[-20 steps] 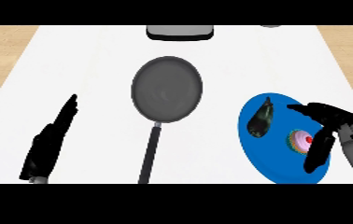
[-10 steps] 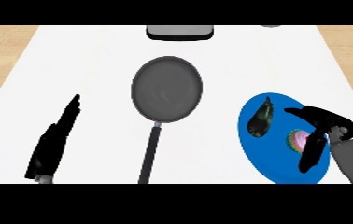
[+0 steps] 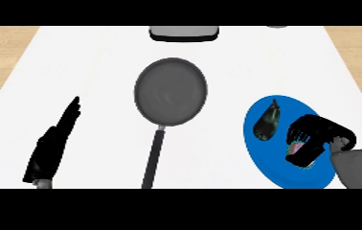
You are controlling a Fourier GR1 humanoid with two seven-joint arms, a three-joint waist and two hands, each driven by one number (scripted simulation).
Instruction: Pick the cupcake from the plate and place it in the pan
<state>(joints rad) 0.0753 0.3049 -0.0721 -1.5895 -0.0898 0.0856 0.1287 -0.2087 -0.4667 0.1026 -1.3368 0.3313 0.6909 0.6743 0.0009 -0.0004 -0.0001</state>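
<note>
A blue plate (image 3: pixel 274 169) lies at the lower right of the white counter. On it, my right hand (image 3: pixel 318 131) curls down over the cupcake (image 3: pixel 298 150), whose pink top and teal wrapper peek out between the fingers. A dark eggplant-like item (image 3: pixel 267 121) lies on the plate's upper left part, beside the hand. The grey pan (image 3: pixel 170 91) sits in the middle of the counter, its black handle (image 3: pixel 154 157) pointing toward me, nothing inside it. My left hand (image 3: pixel 53 145) rests open at the lower left, fingers straight and pointing away.
A grey and black appliance (image 3: pixel 184 33) stands at the counter's far edge, behind the pan. A small grey object (image 3: pixel 277 26) shows at the far right edge. Wooden floor borders the counter (image 3: pixel 84 61) on both sides.
My right hand has drawn its fingers down and in over the cupcake, hiding most of it. The left hand and pan have stayed put.
</note>
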